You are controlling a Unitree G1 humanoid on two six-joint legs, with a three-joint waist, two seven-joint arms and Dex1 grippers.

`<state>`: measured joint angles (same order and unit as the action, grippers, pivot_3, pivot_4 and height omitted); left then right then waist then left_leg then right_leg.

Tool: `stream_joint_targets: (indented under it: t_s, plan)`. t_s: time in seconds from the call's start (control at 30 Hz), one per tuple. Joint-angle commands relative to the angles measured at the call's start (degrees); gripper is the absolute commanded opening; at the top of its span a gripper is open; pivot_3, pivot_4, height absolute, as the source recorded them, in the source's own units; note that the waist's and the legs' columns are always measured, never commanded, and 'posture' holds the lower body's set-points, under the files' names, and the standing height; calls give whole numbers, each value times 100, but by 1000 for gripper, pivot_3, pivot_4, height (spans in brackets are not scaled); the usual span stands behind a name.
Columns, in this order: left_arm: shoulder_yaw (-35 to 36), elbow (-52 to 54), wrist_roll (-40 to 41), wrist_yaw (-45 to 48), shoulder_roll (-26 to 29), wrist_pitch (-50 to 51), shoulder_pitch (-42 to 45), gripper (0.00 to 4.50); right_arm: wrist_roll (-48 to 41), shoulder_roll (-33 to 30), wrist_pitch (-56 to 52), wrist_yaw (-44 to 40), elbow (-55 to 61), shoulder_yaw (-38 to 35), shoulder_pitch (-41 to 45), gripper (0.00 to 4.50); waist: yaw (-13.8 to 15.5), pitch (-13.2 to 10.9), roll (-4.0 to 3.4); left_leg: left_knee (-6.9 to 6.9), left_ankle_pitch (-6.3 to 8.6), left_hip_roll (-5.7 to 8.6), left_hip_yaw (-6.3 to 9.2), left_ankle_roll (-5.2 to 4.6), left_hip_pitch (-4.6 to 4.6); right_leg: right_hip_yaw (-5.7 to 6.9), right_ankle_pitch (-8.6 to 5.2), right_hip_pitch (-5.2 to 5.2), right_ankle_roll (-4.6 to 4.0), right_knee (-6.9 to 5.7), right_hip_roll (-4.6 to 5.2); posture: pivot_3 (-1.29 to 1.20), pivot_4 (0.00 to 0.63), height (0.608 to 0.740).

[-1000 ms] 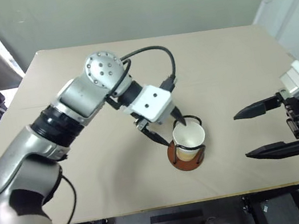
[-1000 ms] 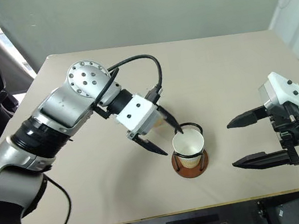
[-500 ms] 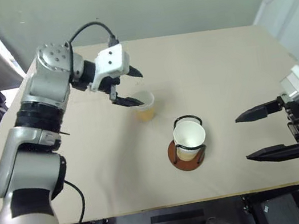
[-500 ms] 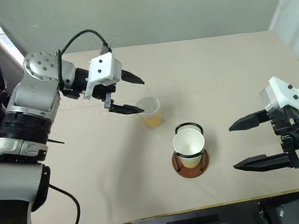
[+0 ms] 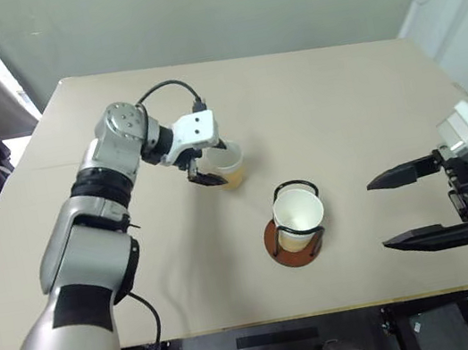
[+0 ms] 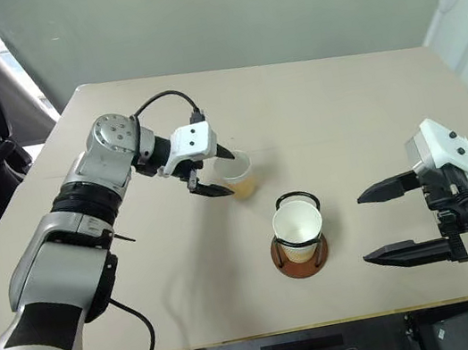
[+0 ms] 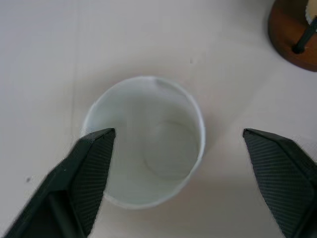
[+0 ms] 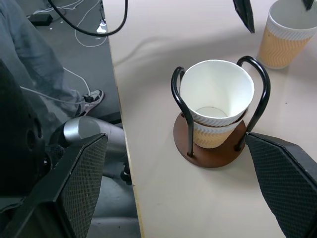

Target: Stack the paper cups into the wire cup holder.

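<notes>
One paper cup stands upright on the beige counter, its white mouth open to the top. The left end effector is at this cup with its fingers spread wide, one black finger at the rim on one side and the other finger standing clear of the cup wall on the opposite side. In the left wrist view the cup sits between the two fingers, nearer the first, and whether that finger touches the rim cannot be told.

Near this end effector, on the side toward the counter's front edge, stands the wire cup holder, a reddish-brown disc with black wire loops rising from it. Two more cups are nested inside the loops, upright, the upper one seated in the lower, its white rim about level with the tops of the wires. The loose cup and the holder are near each other but apart.

The right end effector hangs over the counter's right front part, well away from the holder, its two black fingers spread wide with nothing between them.

Beside the counter, in the right wrist view, cables lie on the floor.
</notes>
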<state>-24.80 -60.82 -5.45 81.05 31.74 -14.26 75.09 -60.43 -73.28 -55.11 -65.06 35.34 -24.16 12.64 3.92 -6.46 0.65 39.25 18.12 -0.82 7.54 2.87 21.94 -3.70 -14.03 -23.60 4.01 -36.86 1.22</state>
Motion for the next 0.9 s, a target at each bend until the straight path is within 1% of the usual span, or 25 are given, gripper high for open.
stream_joint_targets:
  t_s: [0.03,0.07,0.1,0.23,0.27,0.3,0.4,0.47,0.5,0.6,0.7,0.8,0.9]
  plan:
    - [126,-32,-184,-6,-23,-179,3,2750,-104,-79,-8,66,100,-262,63,4500,-1,0,0,0,0,0,0,0,0,0,-1,0,1,0,0,0,150,740]
    - [145,-49,-215,-7,-40,-191,2,2422,-116,-78,-14,78,107,-260,67,4500,0,0,0,1,0,1,0,0,0,0,-1,0,2,0,0,0,150,740]
    - [170,-56,-228,1,-55,-180,3,1993,-130,-75,-22,91,115,-263,67,4500,2,0,0,2,0,1,0,-1,1,0,-1,0,2,0,0,0,150,740]
    - [258,-43,-252,95,-64,-159,12,503,-153,-83,-27,118,118,-259,75,4500,3,0,0,4,1,2,0,-3,1,-1,-3,0,5,-1,1,0,150,740]
    - [287,-39,-251,123,-59,-158,26,175,-152,-86,-23,120,112,-252,78,4500,3,0,0,4,1,3,0,-4,1,-1,-3,0,5,-1,0,0,150,740]
    - [336,-22,-224,173,-55,-138,44,29,-153,-88,-23,121,112,-254,76,4500,3,0,0,4,1,3,0,-4,1,-1,-3,0,5,0,0,0,150,740]
    - [529,107,-60,462,-19,-50,172,29,-156,-98,-21,115,97,-253,87,4500,3,0,0,4,1,3,-1,-4,1,-2,-3,-1,6,-2,0,0,150,740]
    - [674,420,229,889,48,178,294,29,-152,-112,-23,99,80,-269,88,4500,3,0,0,4,1,3,-1,-4,1,-2,-4,-1,6,-2,0,0,150,740]
    - [579,821,601,1039,163,434,342,29,-140,-125,-22,80,60,-281,87,4500,3,0,0,5,1,4,0,-4,2,-1,-4,-1,7,-2,0,0,150,740]
    - [236,2526,2172,1145,591,1553,456,29,-122,-159,-17,32,3,-311,99,4500,0,-2,3,7,2,5,-2,-5,11,-1,-4,-8,8,-3,-3,0,150,740]
    - [199,3631,3288,1145,854,2289,601,29,-93,-169,9,22,-21,-301,93,4500,26,1,1,6,2,11,-3,-8,22,6,-4,-12,12,1,-7,0,150,740]
    - [-161,4546,4139,1145,1285,2456,635,29,-1,-188,56,-7,-67,-280,71,4500,8,1,0,4,6,10,3,-21,4,-19,-3,-9,17,3,12,0,150,740]
    - [-616,5144,4624,1145,1653,2383,550,29,52,-201,57,-32,-85,-324,36,4500,-33,1,1,2,8,10,-9,-25,-19,-68,-6,-7,24,5,5,0,150,740]
